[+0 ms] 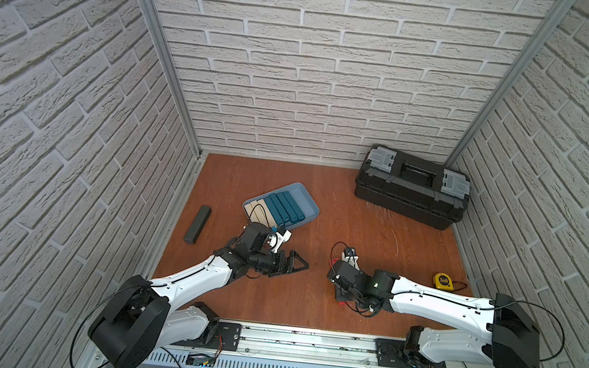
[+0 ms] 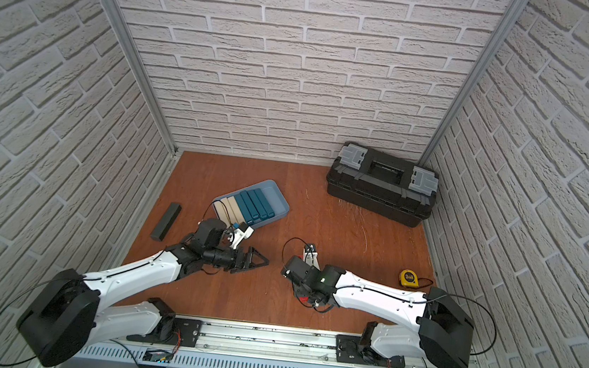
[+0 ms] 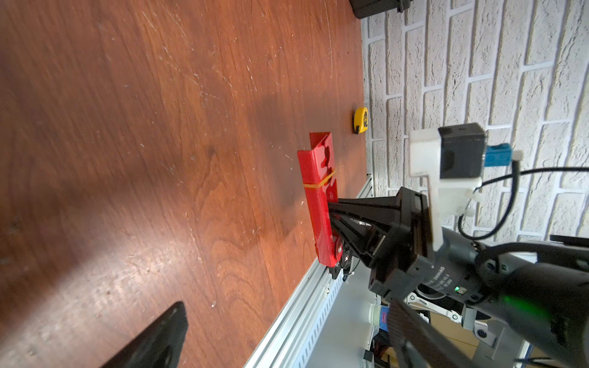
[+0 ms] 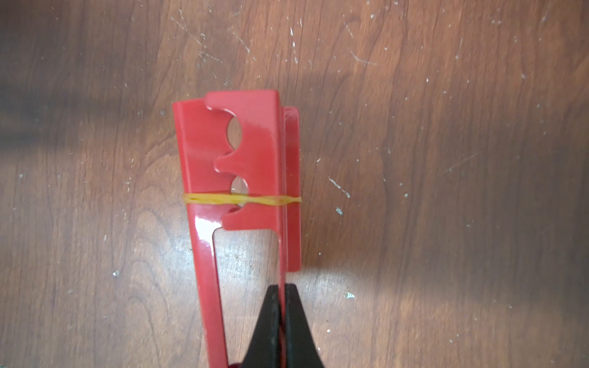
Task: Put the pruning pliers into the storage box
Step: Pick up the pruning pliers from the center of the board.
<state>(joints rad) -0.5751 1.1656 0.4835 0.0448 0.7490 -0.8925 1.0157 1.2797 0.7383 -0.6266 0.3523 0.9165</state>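
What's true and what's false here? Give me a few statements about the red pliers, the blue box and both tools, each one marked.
The right tool is shut on the red pliers. True.
The left tool holds a teal piece. False: it is open and empty.
The storage box holds teal pliers and beige pliers. True.
The tape measure lies in the storage box. False: it lies on the table, outside the box.
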